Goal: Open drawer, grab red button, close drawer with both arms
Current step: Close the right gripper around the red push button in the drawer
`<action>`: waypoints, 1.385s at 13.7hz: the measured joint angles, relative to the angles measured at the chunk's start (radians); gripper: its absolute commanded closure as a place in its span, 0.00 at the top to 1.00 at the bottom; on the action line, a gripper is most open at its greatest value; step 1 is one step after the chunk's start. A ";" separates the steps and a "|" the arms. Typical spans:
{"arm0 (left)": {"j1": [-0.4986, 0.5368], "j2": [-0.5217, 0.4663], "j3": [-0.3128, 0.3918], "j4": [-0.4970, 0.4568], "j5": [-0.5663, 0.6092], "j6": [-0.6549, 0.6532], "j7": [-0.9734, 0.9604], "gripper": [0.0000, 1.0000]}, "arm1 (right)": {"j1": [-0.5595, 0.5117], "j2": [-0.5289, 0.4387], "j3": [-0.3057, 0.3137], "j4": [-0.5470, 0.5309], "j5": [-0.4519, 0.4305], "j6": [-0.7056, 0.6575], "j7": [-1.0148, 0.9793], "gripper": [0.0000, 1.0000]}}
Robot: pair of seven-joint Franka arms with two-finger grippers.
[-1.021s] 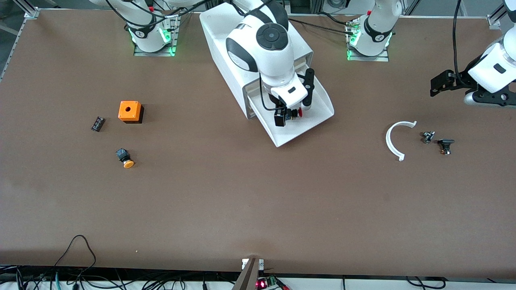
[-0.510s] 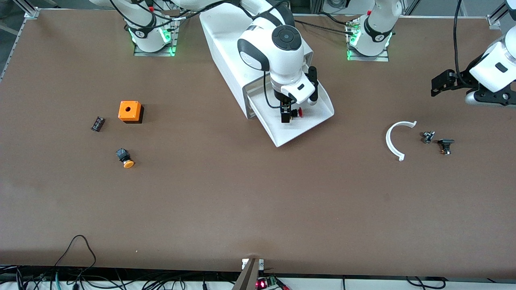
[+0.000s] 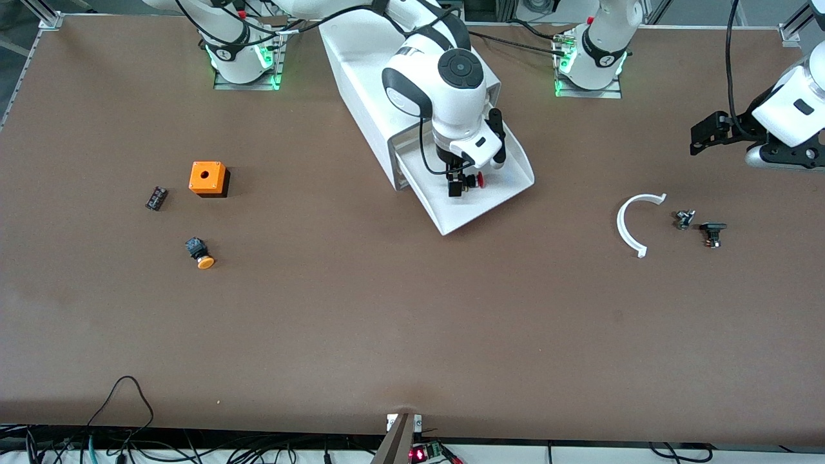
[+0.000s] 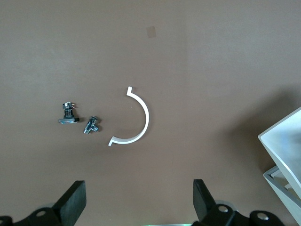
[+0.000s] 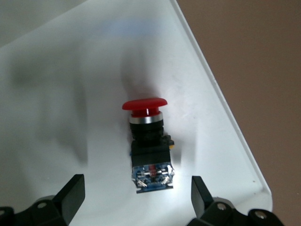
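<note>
You see the drawer [image 3: 477,200], the lowest front of the white cabinet [image 3: 361,84], pulled out over the table [image 3: 387,322], with the button [image 3: 474,180] lying on its side on the drawer floor. In the right wrist view the button [image 5: 148,141] shows a red cap, a dark body and a terminal end; it lies beneath the two fingertips [image 5: 70,193], and they do not touch it. The right gripper [image 3: 459,182] is above the button, jaws apart. The left gripper [image 3: 702,132] waits in the air over the left arm's end of the table, jaws apart as the left wrist view shows. On the table near it lie a white arc [image 3: 635,222] and two small metal parts [image 3: 699,225]. Toward the right arm's end lie an orange cube [image 3: 207,178], an orange-capped button [image 3: 200,253] and a small black part [image 3: 156,198].
</note>
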 measured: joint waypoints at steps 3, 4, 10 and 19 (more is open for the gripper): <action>0.001 0.000 0.001 0.000 -0.003 0.000 0.000 1.00 | 0.001 0.019 0.004 -0.001 -0.013 0.004 0.000 1.00; 0.002 0.001 0.001 0.000 -0.004 0.000 0.000 1.00 | 0.001 0.024 0.004 -0.001 -0.014 0.008 0.000 1.00; 0.007 0.020 0.014 0.000 -0.006 0.000 0.000 1.00 | 0.001 0.038 0.005 -0.001 -0.018 0.047 -0.001 0.70; 0.007 0.070 0.015 0.000 -0.007 0.005 0.000 1.00 | 0.016 0.039 0.012 0.005 -0.079 0.061 0.001 0.14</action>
